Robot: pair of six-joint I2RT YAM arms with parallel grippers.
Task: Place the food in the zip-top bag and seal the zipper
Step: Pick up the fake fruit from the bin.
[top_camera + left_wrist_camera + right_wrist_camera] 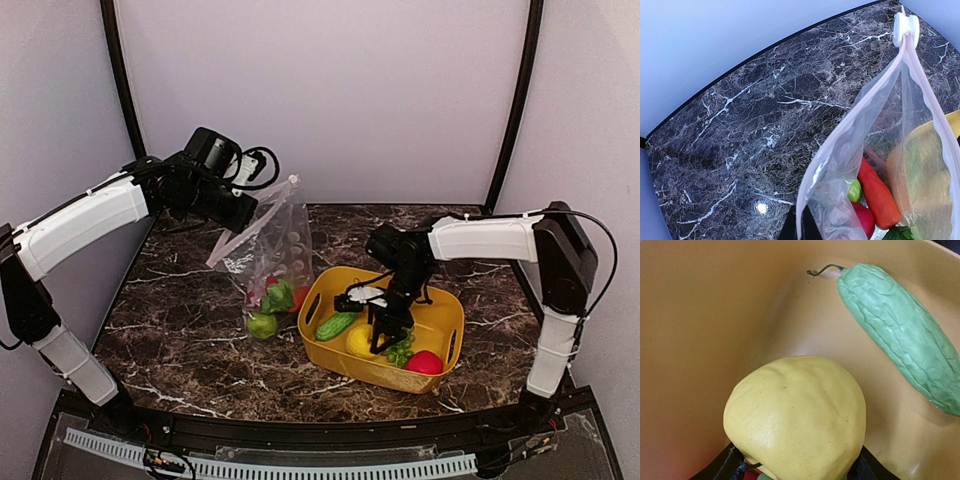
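Left hand (236,208): clenched on the mouth edge of the zip-top bag (280,240). The mouth is held raised; the bag's lower end rests on the table (170,320). The zipper (865,105) is unsealed, with its white slider (905,27) at the top end. A carrot (879,195) and a red ball (863,219) lie inside the bag.

Right hand (388,338): lowered into the yellow basket (452,305), fingers (726,464) on either side of the lemon (795,415). Whether they grasp it cannot be told. The cucumber (900,335) lies near the lemon.
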